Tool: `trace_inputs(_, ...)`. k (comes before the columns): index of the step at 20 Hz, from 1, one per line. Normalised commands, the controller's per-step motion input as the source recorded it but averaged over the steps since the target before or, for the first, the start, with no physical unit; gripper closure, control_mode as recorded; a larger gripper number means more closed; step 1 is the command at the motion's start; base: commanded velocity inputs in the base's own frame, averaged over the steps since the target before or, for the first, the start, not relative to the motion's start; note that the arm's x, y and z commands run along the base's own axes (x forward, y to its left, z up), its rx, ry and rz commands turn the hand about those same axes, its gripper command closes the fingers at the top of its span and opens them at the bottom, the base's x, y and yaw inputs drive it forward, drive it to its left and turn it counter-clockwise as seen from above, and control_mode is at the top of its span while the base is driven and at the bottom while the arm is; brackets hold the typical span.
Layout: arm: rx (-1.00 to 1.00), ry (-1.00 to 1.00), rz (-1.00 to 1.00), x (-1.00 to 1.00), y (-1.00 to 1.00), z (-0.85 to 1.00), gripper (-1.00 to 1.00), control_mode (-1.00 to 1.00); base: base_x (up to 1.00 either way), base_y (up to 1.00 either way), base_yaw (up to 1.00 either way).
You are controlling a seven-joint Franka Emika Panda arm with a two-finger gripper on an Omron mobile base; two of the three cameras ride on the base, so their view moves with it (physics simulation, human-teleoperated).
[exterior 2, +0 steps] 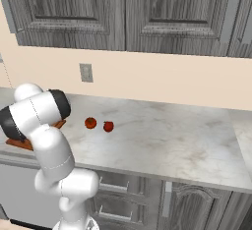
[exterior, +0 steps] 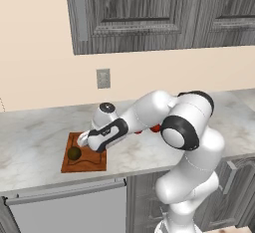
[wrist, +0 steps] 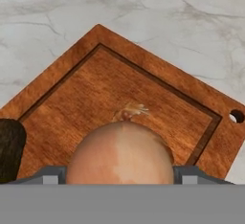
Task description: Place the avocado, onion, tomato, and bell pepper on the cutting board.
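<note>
The onion (wrist: 120,152) sits between the gripper's two fingertips (wrist: 51,175) in the hand view, a pale peach ball with a dry tuft at its top, over the cutting board (wrist: 158,104). The gripper (wrist: 119,176) stands wide, one finger at each side of the onion; whether the pads press on it or stand just clear cannot be told. Whether the onion rests on the wood or is held just above it cannot be told either.

In the left base view the gripper (exterior: 83,138) is over the far part of the cutting board (exterior: 94,162), with the arm stretched out low across the counter (exterior: 35,147). The avocado (exterior: 74,153) lies on the board, toward its left side and nearer the front than the gripper; in the hand view its dark skin shows at the left edge.

Two red round items lie on the counter to the right of the board, close to each other but apart: an orange-red one (exterior 2: 90,122) nearer the board and a red one (exterior 2: 108,126) beyond it. Which is the tomato and which the bell pepper cannot be told.
</note>
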Motion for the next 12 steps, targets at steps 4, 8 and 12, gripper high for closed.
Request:
trace_inputs(4, 0.00, -0.04, 0.00, 0.00, 0.05, 0.12, -1.00, -1.00, 0.00, 0.00, 0.00)
trace_inputs(8, 0.00, 0.00, 0.00, 0.00, 0.11, 0.30, -1.00, -1.00, 0.00, 0.00, 0.00)
trace_inputs(12, 0.00, 0.00, 0.00, 0.00, 0.07, 0.38, -1.00, -1.00, 0.00, 0.00, 0.00)
